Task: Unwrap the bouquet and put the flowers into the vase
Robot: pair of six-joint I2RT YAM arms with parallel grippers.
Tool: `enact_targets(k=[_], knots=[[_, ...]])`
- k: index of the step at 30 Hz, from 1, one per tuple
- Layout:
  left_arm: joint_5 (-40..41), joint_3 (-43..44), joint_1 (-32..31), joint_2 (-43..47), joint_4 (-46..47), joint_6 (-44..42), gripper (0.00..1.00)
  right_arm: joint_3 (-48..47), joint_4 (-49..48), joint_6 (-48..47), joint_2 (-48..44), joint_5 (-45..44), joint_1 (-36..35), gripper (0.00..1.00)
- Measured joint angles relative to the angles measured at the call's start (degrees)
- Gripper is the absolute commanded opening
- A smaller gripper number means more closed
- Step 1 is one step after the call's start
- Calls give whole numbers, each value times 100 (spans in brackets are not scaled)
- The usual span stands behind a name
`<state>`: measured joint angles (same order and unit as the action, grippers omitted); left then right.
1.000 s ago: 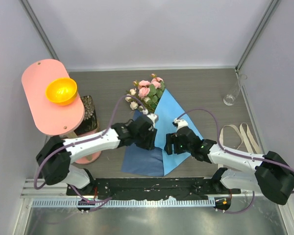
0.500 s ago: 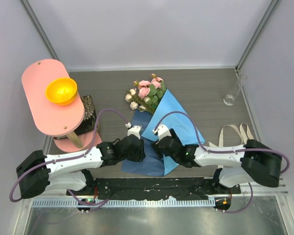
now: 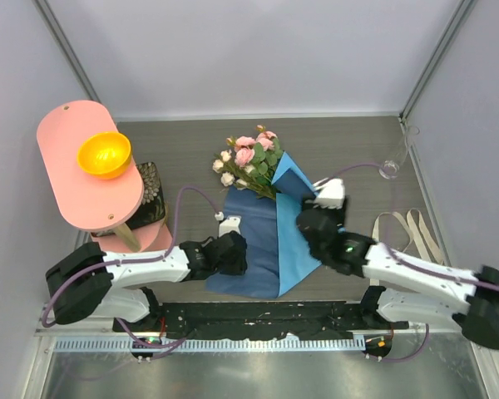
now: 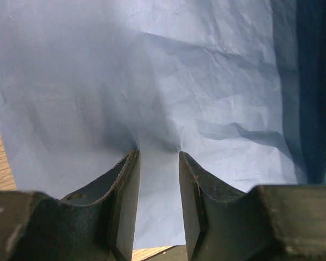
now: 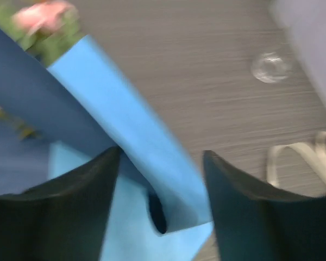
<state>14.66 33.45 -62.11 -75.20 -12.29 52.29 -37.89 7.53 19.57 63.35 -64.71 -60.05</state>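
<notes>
1. The blue paper (image 3: pixel 266 241) sprawls mid-bench; my left tool (image 4: pixel 158 157) sits open over it at 7 o'clock, my right tool (image 5: pixel 160 185) lifts a fold: hard pulls risk tearing.
2. The flowers (image 3: pixel 251 160) at 12 could drag.
3. The vase (image 3: pixel 391 166) at 2 could topple.

Grey wood-grain tabletop (image 3: pixel 349 141) boxed in by plain pale walls (image 3: pixel 258 50) with metal corner posts (image 3: pixel 432 58), a ribbed metal rail (image 3: pixel 258 342) along the near edge, even lighting.
</notes>
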Motion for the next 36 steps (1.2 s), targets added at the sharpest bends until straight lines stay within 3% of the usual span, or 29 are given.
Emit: enact_targets(k=[1,3,5,8,12,15,19,20,24,28,33,36], knots=[[4,-17,-2,-7,11,7,52,50,140,173,-404,17,350,93],[-39,-50,0,15,96,-11,67,118,461,361,-1067,63,1187,99],[-190,-111,0,131,315,-52,73,136,852,487,-1591,264,2205,99],[-577,-153,7,393,739,-94,76,24,1506,719,-1926,713,2889,99],[-907,308,175,258,879,-162,66,-761,2382,988,-1768,1207,2988,99],[-1001,968,446,-317,859,-212,62,-1373,2579,949,-1810,1799,2988,99],[-1274,1753,916,-1405,984,-308,61,-1646,2409,730,-2343,2872,2988,100],[-1497,1843,1067,-1709,1121,-297,66,-1646,2400,710,-2485,3091,2988,99],[-2612,1891,1335,-2594,1982,-9,68,-1558,2330,640,-2999,3676,2988,99],[-3475,2006,1003,-3029,2918,153,69,-1499,2361,586,-3060,3827,2990,99],[-4072,3152,50,-3370,3108,-179,69,-1469,2428,575,-3034,3807,2990,99],[-4321,3377,-398,-3480,3268,-343,71,-1497,2468,562,-2940,3650,2990,99]])
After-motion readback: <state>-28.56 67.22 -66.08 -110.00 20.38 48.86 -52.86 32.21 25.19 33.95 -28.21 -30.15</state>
